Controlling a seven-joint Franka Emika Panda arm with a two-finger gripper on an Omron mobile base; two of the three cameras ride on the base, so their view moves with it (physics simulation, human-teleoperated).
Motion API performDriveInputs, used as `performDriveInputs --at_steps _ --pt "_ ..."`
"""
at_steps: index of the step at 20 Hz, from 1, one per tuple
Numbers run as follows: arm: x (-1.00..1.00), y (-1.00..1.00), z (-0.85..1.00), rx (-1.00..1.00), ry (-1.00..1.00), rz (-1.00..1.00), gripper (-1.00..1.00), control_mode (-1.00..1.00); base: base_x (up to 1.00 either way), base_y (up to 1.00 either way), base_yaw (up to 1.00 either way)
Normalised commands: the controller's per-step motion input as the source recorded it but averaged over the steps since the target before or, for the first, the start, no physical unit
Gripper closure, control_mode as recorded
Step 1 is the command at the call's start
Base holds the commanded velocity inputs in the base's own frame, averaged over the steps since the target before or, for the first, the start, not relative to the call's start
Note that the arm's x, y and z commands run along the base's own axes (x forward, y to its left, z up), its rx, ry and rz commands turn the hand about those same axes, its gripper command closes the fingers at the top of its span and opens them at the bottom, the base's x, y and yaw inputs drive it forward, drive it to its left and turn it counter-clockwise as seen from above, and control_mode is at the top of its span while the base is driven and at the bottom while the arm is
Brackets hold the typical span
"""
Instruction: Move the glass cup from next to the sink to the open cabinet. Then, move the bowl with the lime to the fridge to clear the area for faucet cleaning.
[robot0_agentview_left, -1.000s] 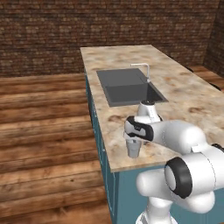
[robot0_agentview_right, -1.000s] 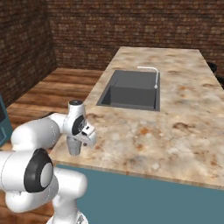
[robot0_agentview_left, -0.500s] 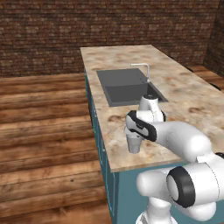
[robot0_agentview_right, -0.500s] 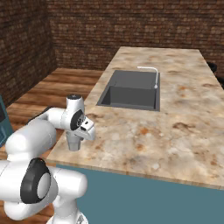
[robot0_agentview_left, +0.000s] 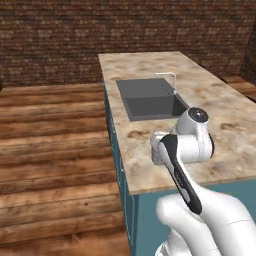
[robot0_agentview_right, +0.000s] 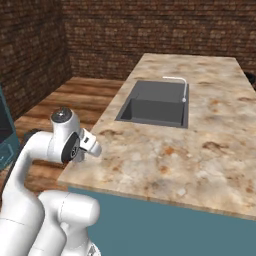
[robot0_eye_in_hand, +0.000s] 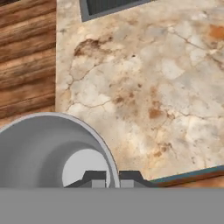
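the grey glass cup with a grey rim (robot0_eye_in_hand: 52, 151) fills the lower left of the hand view, cut off by the bottom edge, so its base and height cannot be made out. the pincer (robot0_eye_in_hand: 113, 179) has its two dark fingertips (robot0_eye_in_hand: 94, 178) drawn close together on the cup's rim, one tip on each side of the wall, and grips the cup there. in both base views the white arm's wrist covers pincer and cup, at the near left edge of the beige marbled stone table (robot0_agentview_left: 150, 65), over its edge beside the brown plank floor (robot0_agentview_left: 50, 130). the dark grey sink (robot0_agentview_left: 150, 100) with its thin silver faucet (robot0_agentview_left: 170, 80) lies further along the table.

compared with a second ago, the wrist has turned and the cup, then visible hanging below it in the base views, is now concealed.
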Motion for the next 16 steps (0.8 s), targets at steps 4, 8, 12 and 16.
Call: performDriveInputs --at_steps 4,8,12,16 --pt "0.00 0.00 0.00 0.00 0.00 0.00 1.00 1.00 -0.04 0.24 0.86" --pt "0.00 0.00 0.00 0.00 0.00 0.00 1.00 1.00 0.00 0.22 0.92" --pt "0.00 0.00 0.00 0.00 0.00 0.00 1.00 1.00 0.00 0.24 0.93" --pt "0.00 0.00 0.00 0.00 0.00 0.00 1.00 1.00 0.00 0.23 0.92"
